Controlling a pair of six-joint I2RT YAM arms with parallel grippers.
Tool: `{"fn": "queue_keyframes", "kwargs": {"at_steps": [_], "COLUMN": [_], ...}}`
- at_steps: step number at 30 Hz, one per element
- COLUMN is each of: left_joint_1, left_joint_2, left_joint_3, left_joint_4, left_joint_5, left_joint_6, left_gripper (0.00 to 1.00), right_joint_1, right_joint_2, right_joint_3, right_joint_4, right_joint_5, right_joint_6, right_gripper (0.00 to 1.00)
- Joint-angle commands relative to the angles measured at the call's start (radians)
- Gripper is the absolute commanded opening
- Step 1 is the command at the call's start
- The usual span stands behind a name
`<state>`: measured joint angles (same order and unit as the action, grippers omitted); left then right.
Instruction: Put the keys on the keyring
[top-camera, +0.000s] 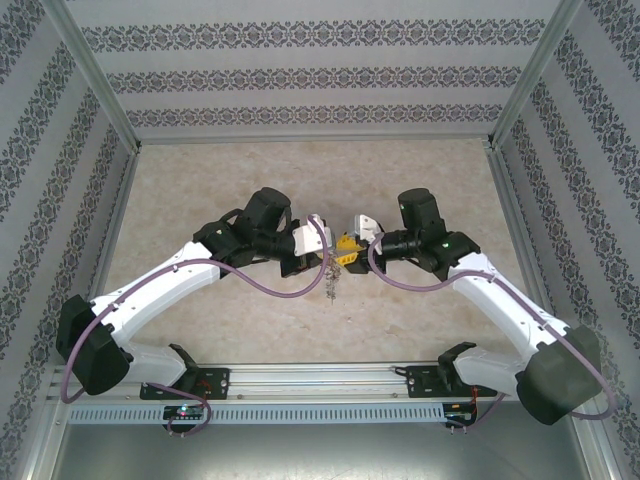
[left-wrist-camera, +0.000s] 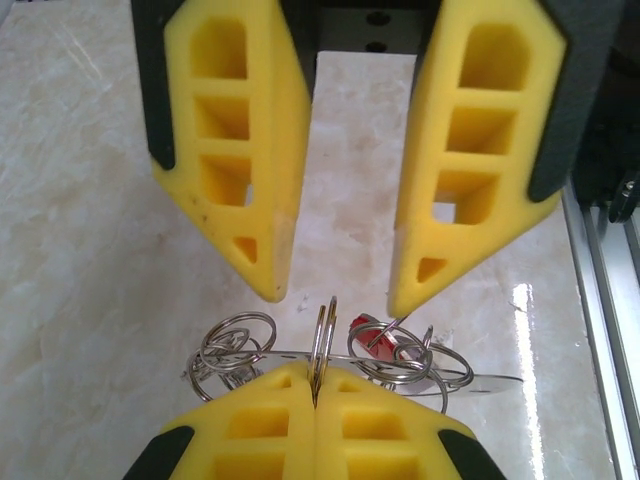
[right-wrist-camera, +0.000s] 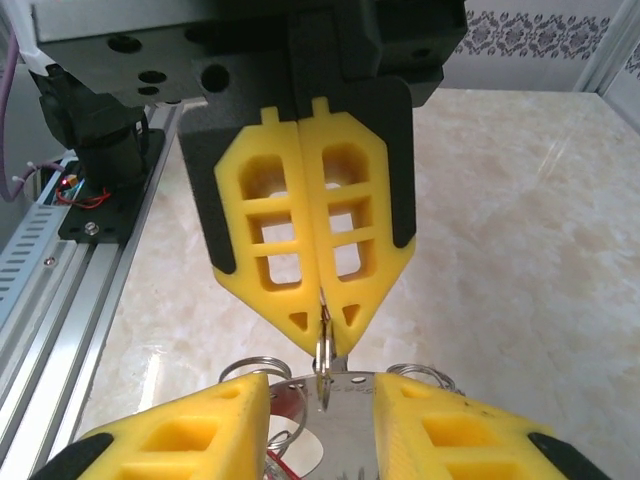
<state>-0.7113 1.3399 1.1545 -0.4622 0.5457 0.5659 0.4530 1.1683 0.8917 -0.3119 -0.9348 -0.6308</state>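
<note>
Keyring (left-wrist-camera: 326, 330): flat silvery plate with holes along its edge, hung with lots of small silver rings and a red tag (left-wrist-camera: 368, 333), held above the table between the two grippers, mid-table in the top view (top-camera: 329, 278), where the bunch dangles below the meeting fingertips. Left gripper (left-wrist-camera: 315, 375) is clamped tight on an upright double-wire ring of the keyring, yellow fingers pressed together with the ring edge-on in the seam; same pinch seen from the right wrist view (right-wrist-camera: 322, 335). Small rings fan out on both sides of the pinch, red tag just right of it. A flat silvery blade (left-wrist-camera: 490, 380) sticks out to the right of the bunch. From the right wrist the flat silver plate lies in the gap between the near fingers. Right gripper (left-wrist-camera: 335, 298) faces the left one tip to tip, jaws parted, gripping nothing; one fingertip is just above the left rings, the other touching or nearly touching a ring by the red tag. Under it all is a pale marble-look table (left-wrist-camera: 100, 250), glossy. An aluminium rail (left-wrist-camera: 600, 300) runs along the near edge. Both arms (top-camera: 190, 275) bend in from the bottom corners, purple cables looping along them. Patterned walls (top-camera: 300, 60) enclose the cell.
</note>
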Motion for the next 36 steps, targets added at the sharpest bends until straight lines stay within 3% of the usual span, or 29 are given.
{"fn": "queue_keyframes", "kwargs": {"at_steps": [1,5,10,19,25,28,31,36], "left_joint_1": [0.003,0.003,0.003,0.004,0.004,0.006,0.009,0.009], "left_joint_2": [0.005,0.01,0.024,0.007,-0.007,-0.014,-0.027,-0.06], "left_joint_3": [0.04,0.048,0.057,0.042,0.03,0.011,-0.019,-0.054], "left_joint_4": [-0.011,-0.013,-0.013,0.012,0.028,0.045,0.07,0.082], "left_joint_5": [0.061,0.071,0.072,0.071,0.066,0.067,0.05,0.049], "left_joint_6": [0.03,0.029,0.026,0.013,0.007,-0.003,-0.032,-0.075], "left_gripper": [0.0,0.0,0.0,0.0,0.0,0.0,0.16,0.22], "right_joint_1": [0.015,0.016,0.027,0.036,0.036,0.027,0.0,-0.039], "right_joint_2": [0.016,0.029,0.041,0.053,0.077,0.056,0.015,-0.044], "right_joint_3": [0.043,0.059,0.066,0.057,0.065,0.033,-0.031,-0.111], "right_joint_4": [-0.029,-0.032,-0.033,-0.048,-0.051,0.065,0.295,0.59], "right_joint_5": [-0.02,-0.033,-0.048,-0.032,-0.011,0.008,0.006,0.009], "right_joint_6": [-0.027,-0.024,-0.017,-0.006,0.01,0.092,0.27,0.516], "right_gripper": [0.32,0.31,0.19,0.17,0.0,0.0,0.0,0.0]}}
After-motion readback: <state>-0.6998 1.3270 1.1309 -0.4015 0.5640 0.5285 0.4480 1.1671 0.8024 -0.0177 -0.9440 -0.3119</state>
